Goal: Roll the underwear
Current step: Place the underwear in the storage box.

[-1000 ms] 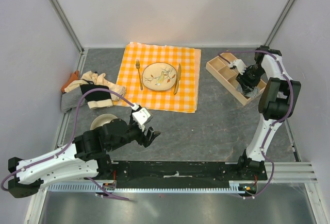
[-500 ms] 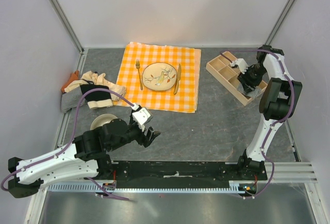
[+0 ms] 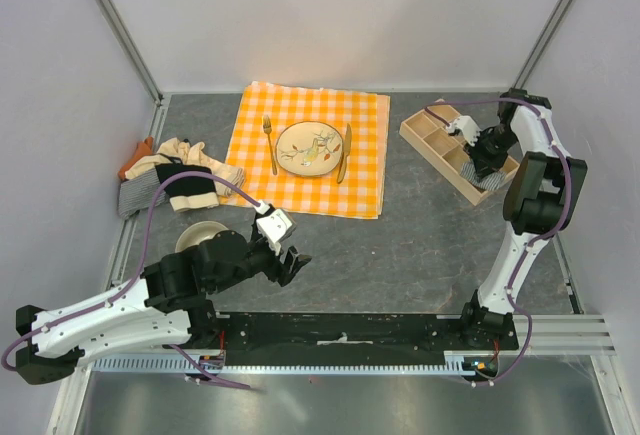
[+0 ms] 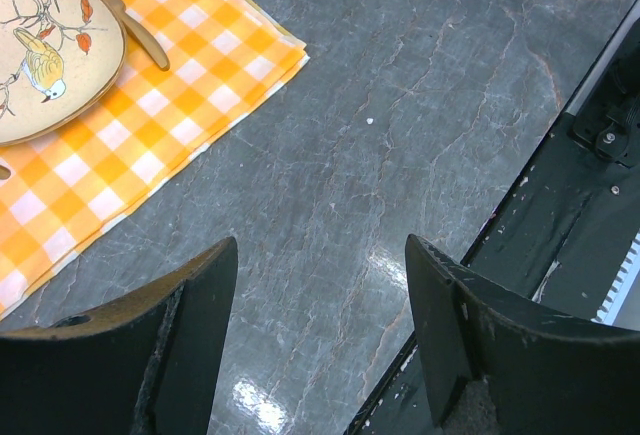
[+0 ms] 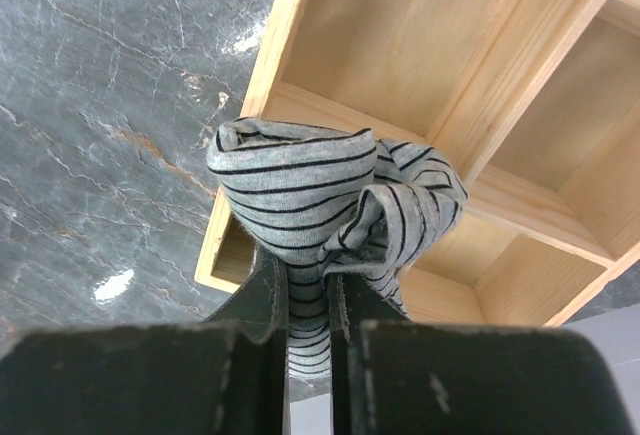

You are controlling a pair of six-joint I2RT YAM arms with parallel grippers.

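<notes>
- Right hand [image 5: 308, 290] clamped tight on soft, bunched grey-striped underwear [image 5: 320, 190], over the edge of the smooth, divided wooden tray [image 5: 400, 45].
- Left hand [image 4: 320, 255] gapes wide, touching nothing, above the marbled grey worktop [image 4: 420, 85], well apart from the tray.

Both arms are built alike, with white shell links joined by black joint housings. The left arm [image 3: 100, 320] and the right arm [image 3: 505, 255] each carry a purple cable [image 3: 150, 223] running loosely along the outside. A small white block [image 3: 272, 223] sits at the left wrist. The left gripper [image 4: 320, 325] has broad matte-black fingers [image 4: 490, 345] with pale scuffs along the edges. The right gripper [image 5: 305, 295] has flat black fingers too. Small pale dots on the black base plate [image 4: 570, 215] at the counter's near edge may be screw heads.
</notes>
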